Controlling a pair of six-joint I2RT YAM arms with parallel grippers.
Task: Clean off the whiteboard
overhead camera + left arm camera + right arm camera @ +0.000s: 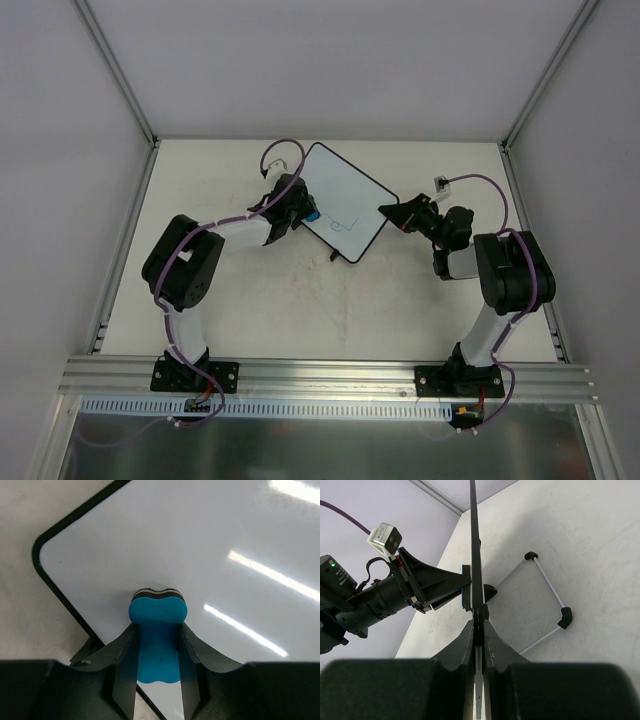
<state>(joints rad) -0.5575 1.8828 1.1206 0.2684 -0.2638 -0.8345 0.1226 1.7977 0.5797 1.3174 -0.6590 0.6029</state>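
Desk (300, 320): pale top, with faint smudges, perhaps stains, near the middle.
Eraser (158, 625): blue block with a black layer, toward the far-left part.
Rail (330, 372): silver, along the near edge.
Posts (118, 70): slanted metal, rising from both far corners.

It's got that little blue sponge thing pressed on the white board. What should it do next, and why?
Probably slide the eraser across the whiteboard toward the blue marks beside it. The left gripper pinches the eraser against the board, the right gripper clamps the board's edge, and those marks are not yet wiped.
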